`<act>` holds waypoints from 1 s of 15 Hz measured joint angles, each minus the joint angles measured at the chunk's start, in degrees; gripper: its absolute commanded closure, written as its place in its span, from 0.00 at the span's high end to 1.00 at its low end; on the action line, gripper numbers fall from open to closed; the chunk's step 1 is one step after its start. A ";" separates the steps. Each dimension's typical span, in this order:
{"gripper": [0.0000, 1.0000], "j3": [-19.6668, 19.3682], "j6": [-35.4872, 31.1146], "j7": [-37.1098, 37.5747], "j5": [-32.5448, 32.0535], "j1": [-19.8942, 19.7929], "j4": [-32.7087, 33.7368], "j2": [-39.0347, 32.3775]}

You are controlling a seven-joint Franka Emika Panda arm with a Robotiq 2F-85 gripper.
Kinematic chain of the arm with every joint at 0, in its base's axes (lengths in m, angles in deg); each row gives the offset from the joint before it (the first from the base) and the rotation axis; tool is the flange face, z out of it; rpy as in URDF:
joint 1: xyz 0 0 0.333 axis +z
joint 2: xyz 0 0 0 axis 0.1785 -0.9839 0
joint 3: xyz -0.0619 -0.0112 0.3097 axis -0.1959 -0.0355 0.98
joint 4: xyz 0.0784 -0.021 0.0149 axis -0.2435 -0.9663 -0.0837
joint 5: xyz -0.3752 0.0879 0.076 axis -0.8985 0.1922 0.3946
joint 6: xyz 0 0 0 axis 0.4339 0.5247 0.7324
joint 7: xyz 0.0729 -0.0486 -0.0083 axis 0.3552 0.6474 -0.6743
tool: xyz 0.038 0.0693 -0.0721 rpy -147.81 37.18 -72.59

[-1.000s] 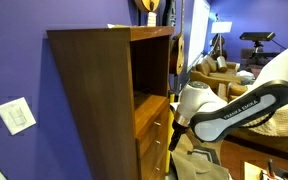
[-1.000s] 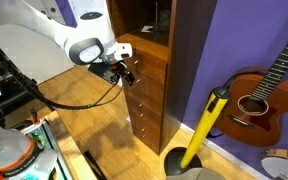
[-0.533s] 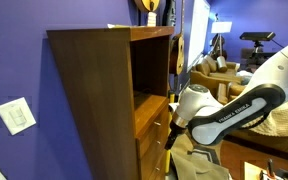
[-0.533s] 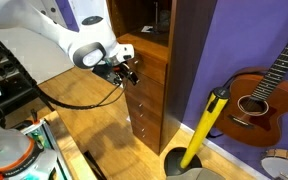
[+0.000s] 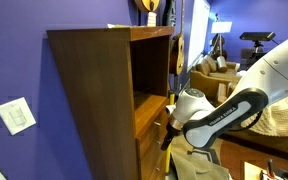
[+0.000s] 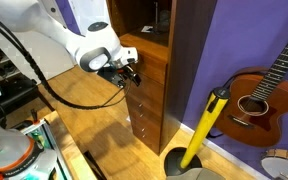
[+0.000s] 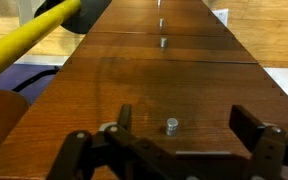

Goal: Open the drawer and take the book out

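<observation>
The drawer point(image 7: 104, 95) is looking shut. Its front is lying flat in line with the other fronts, filling the middle of the wrist view. The gripper point(image 7: 184, 128) is sitting at the bottom of that frame with its jaws spread wide, holding nothing. A small knob point(image 7: 171, 126) is showing between the jaws, and as far as I can tell nothing is touching it. In an exterior view the gripper point(image 6: 131, 72) is hanging right in front of the cabinet point(image 6: 181, 70), near the middle of the frame. The book is not showing anywhere. I think it is hiding inside the drawer. So I think no step is done yet. Grabbing the knob, pulling the drawer out and lifting the book are all waiting to be done.
</observation>
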 measured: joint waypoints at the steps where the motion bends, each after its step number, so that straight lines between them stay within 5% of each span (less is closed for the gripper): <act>1: 1.00 0.10 -0.36 0.00 0.19 0.00 0.28 -0.60; 5: 0.90 0.53 -2.36 0.00 0.47 0.00 1.02 -2.81; 11: 0.38 0.68 -4.79 0.00 0.61 0.00 2.29 -5.74; 15: 0.33 0.70 -6.24 0.00 0.61 0.00 3.19 -7.01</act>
